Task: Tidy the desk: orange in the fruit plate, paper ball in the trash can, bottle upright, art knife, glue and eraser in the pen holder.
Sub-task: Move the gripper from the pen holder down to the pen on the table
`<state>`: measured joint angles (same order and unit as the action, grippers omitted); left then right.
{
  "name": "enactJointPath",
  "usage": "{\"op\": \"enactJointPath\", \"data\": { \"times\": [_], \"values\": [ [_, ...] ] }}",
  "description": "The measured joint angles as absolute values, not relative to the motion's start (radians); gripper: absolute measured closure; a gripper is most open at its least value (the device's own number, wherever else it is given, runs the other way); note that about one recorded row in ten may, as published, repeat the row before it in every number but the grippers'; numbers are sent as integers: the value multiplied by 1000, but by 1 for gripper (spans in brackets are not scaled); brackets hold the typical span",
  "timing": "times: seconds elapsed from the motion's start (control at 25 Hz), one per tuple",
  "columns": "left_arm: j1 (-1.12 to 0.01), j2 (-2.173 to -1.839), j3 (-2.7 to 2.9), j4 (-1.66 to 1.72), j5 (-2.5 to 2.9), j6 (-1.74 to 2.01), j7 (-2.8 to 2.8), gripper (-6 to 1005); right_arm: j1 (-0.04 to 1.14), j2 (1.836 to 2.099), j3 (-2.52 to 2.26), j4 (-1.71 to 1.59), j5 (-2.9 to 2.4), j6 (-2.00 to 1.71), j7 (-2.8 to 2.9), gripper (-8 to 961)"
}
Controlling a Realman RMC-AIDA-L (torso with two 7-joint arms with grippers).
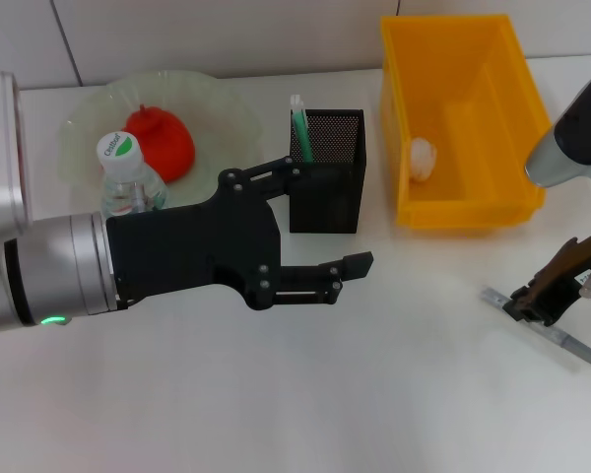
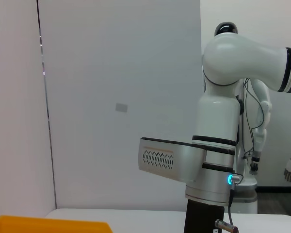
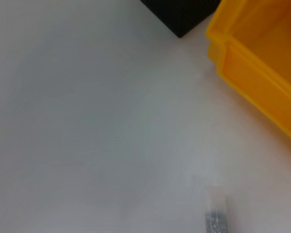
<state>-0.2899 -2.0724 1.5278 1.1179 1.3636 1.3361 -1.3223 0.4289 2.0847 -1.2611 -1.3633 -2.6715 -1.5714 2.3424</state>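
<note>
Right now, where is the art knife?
In the head view, the art knife is at the robot's right, held in the right claw, in front of the yellow bin.

Bare white desk in front of the pen holder, left gripper spread open just before it, bottle crowding the plate beyond, yellow bin walling its right side

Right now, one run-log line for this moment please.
left pincer: open, idle mid-desk | right pincer: holding art knife | orange: in plate | paper ball: in bin | bottle: upright
</note>
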Motion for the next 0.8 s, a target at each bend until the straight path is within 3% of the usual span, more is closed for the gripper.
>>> {"op": "enactJointPath", "data": {
  "times": [0.48, 0.8],
  "values": [
    [-290, -2074, 1530, 1115, 1359, 1336, -1312, 137, 423, 2085, -1257, -1420, -2630, -1560, 2337, 865],
    [-294, -2074, 1534, 1109, 1353, 1336, -1311, 137, 426, 2085, -1260, -1424, -2618, -1552, 2337, 941]
  ]
}}
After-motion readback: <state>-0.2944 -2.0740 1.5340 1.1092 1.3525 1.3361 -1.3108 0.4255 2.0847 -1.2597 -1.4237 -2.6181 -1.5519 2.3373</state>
